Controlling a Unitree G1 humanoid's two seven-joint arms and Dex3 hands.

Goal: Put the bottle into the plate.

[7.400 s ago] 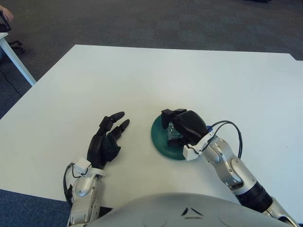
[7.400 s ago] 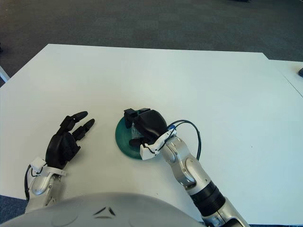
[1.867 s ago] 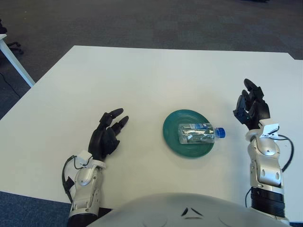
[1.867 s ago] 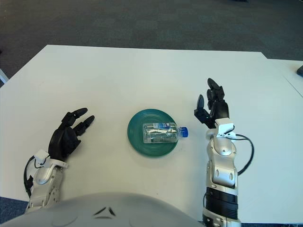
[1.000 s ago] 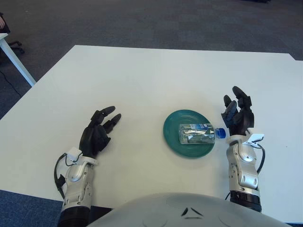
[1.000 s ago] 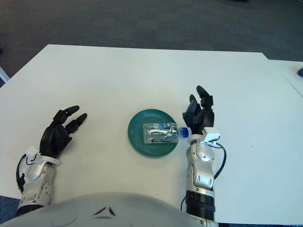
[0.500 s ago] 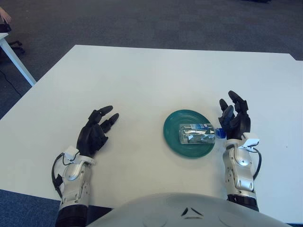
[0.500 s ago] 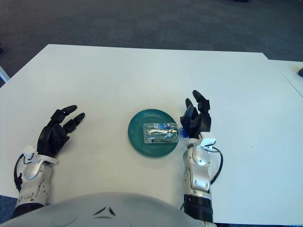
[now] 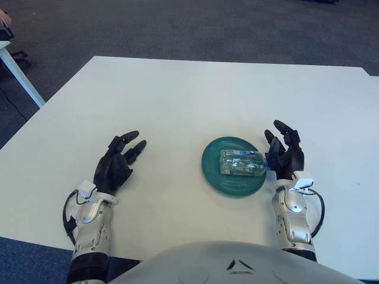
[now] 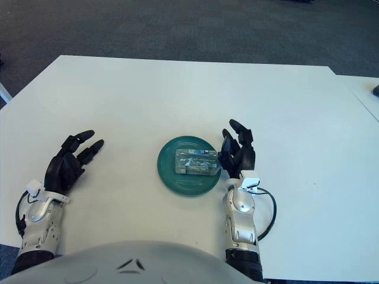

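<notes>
A clear plastic bottle lies on its side in the dark green plate near the table's front middle. Its capped end points right and is hidden behind my right hand. That hand stands upright against the plate's right edge with its fingers spread, holding nothing. My left hand shows well to the left of the plate, fingers relaxed and holding nothing.
The white table stretches wide behind the plate. Its front edge runs close under my wrists. Dark carpet lies beyond the far edge, and a second white table corner shows at the far left.
My right hand has moved left up to the plate's right edge. The bottle and plate have slid slightly left, and the blue cap is now hidden. The left hand drifted slightly left.
</notes>
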